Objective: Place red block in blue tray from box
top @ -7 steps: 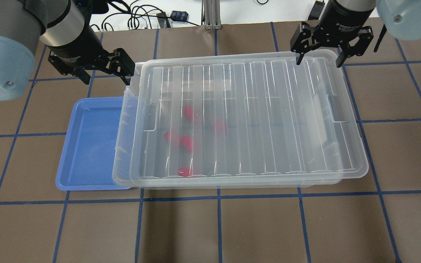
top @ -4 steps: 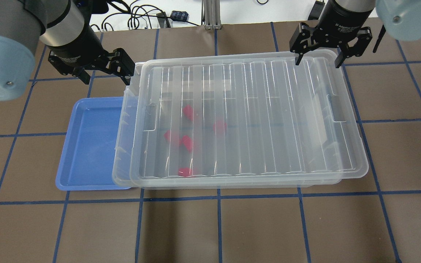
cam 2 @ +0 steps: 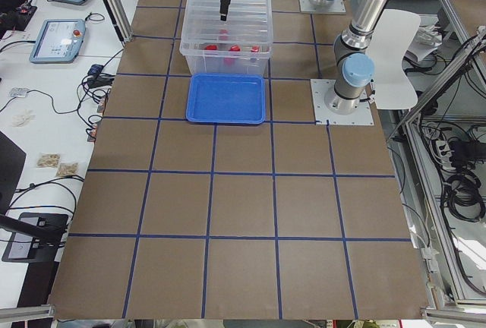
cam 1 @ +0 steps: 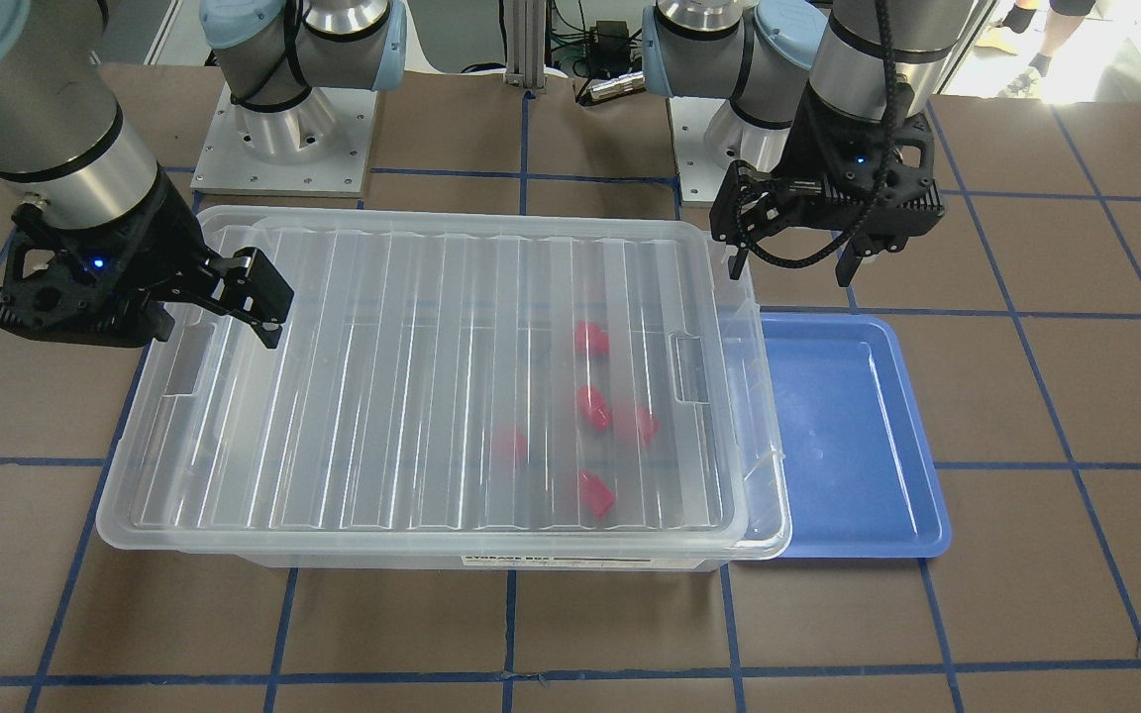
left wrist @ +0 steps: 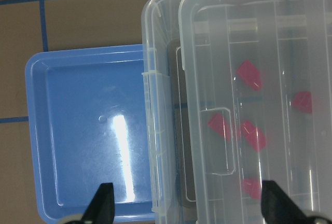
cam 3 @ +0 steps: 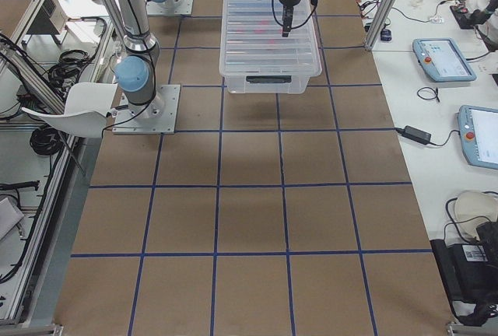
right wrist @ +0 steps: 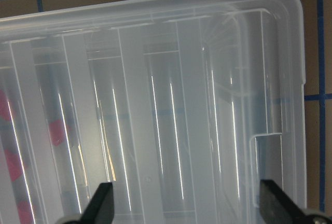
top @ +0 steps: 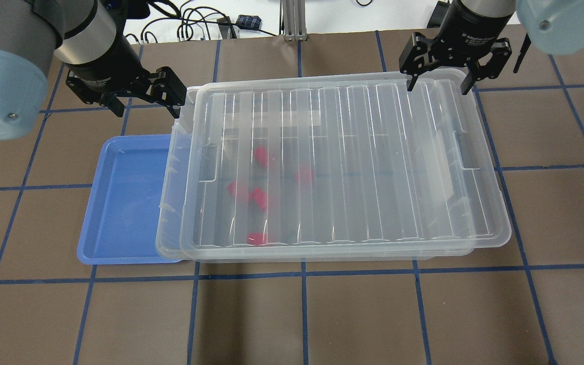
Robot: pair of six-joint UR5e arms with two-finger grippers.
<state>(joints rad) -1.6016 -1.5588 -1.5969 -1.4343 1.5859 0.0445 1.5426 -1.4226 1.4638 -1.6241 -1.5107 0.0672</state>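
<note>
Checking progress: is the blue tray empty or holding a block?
Empty: the blue tray shows bare floor; five red blocks sit inside the box.

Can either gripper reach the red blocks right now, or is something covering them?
Something covers them: the ribbed clear lid lies on the large transparent plastic box, over all five small glossy red blocks. It likely must come off first.

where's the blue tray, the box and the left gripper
blue tray [top: 127, 203], overhead view, bare floor
box [top: 348, 162], overhead view, middle of its ribbed lid
left gripper [top: 147, 111], overhead view, midway between its open jaws
</note>
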